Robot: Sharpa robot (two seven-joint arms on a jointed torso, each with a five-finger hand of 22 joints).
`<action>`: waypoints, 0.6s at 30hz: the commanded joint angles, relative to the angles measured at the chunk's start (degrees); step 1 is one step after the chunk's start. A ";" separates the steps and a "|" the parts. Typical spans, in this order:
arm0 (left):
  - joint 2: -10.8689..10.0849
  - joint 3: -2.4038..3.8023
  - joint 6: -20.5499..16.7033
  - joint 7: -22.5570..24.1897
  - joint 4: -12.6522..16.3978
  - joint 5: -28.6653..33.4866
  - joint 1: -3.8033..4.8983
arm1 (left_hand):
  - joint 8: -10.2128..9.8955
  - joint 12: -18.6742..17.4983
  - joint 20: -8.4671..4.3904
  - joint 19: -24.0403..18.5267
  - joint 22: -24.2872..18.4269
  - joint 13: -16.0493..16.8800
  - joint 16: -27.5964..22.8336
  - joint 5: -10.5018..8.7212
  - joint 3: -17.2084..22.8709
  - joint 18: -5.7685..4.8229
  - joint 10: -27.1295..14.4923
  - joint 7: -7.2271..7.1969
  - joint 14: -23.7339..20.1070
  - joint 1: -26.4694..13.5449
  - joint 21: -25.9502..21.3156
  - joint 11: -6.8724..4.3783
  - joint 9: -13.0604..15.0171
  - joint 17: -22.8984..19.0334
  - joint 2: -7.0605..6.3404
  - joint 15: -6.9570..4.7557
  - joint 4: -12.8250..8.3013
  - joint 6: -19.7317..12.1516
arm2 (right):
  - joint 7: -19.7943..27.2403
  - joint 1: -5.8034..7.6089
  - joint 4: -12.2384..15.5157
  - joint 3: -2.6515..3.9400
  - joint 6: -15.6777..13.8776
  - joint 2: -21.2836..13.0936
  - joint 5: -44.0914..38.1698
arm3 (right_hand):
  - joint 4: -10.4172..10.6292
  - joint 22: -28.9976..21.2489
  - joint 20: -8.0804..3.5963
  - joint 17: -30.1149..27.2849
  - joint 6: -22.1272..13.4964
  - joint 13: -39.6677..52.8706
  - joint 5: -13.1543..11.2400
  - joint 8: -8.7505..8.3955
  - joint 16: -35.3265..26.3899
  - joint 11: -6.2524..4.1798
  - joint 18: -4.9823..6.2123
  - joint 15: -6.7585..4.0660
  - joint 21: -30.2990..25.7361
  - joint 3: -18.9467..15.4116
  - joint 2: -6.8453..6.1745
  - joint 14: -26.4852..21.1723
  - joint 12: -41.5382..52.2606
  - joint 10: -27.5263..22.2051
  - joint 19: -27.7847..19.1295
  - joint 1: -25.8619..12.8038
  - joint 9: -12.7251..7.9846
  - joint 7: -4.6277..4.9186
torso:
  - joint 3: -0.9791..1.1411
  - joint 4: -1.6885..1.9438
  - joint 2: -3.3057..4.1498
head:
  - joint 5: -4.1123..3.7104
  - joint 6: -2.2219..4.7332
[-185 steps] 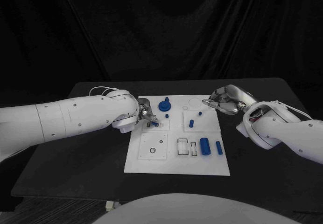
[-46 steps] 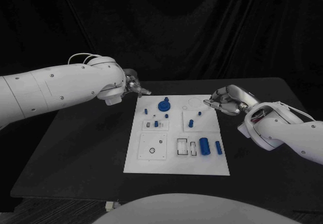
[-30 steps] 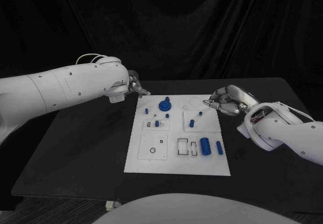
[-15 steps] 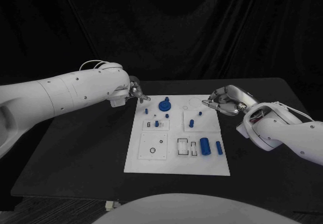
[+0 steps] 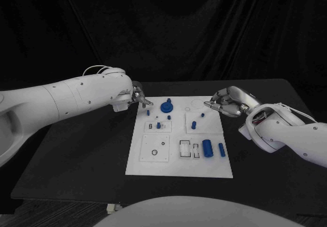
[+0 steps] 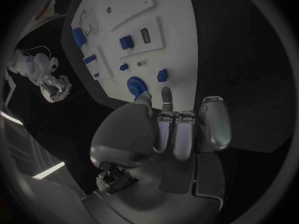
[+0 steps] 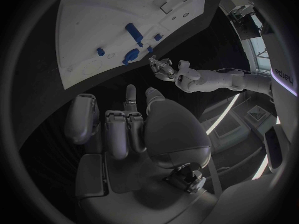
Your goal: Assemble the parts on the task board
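The flat white task board [image 5: 180, 161] is lying in the middle of the matte black table [image 5: 81, 156], carrying small glossy blue parts: a round knobbed piece [image 5: 166, 107] near its far edge, short pegs, and two stubby cylinders [image 5: 207, 147] beside rectangular slots. The left hand [image 5: 138, 98], all silvery metal, is hovering at the board's far left corner, its fingers [image 6: 176, 134] curling inward, seemingly around nothing, though it is hard to be sure. The right hand [image 5: 227, 103] is hanging by the far right corner, fingers [image 7: 121, 127] likewise folded in, holding nothing.
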 commanded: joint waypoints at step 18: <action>0.56 0.05 1.72 -0.38 -1.15 0.43 -1.20 | -0.88 0.49 0.13 -0.38 8.38 13.89 0.41 -1.92 -2.76 -2.75 5.45 0.46 6.75 0.29 -1.30 0.22 -0.85 15.79 -0.21 -0.27 0.77 0.08 | -0.68 -0.12 -0.18 0.04 0.23 0.18 -0.34 | -0.32 9.85 0.28 15.37 -0.34 15.53 1.90 0.26 1.42 -0.03 0.07 0.12 -0.30 -0.28 -0.17 6.21 0.95 5.97 0.25 1.01 0.36 -0.33 | 0.00 0.01 0.01 | 0.00 -0.01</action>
